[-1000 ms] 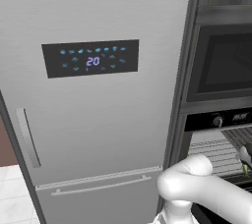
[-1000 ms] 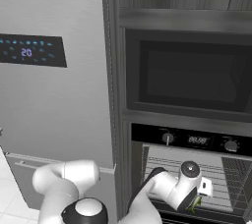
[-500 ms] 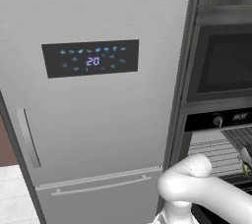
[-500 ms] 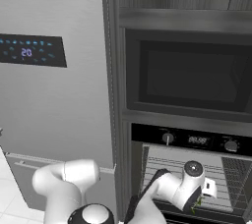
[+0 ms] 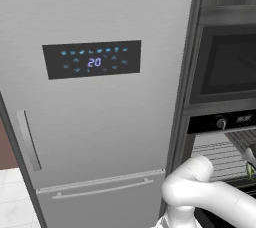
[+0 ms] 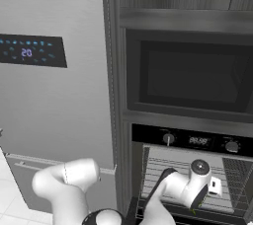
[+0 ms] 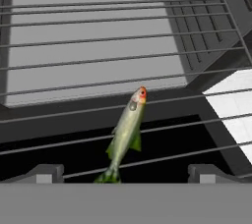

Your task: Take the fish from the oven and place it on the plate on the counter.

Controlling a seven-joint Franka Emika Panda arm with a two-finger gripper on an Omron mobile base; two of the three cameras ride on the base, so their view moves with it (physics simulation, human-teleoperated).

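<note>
The oven stands open below the microwave, with silver wire racks inside. The fish lies on the front part of a rack, head toward the oven's back wall, tail toward its front edge. The gripper hovers at the oven's mouth with its fingertips spread apart on either side of the fish's tail, not touching it. The oven's right side is cut off in the left base view. The refrigerator stands left of the oven.
</note>
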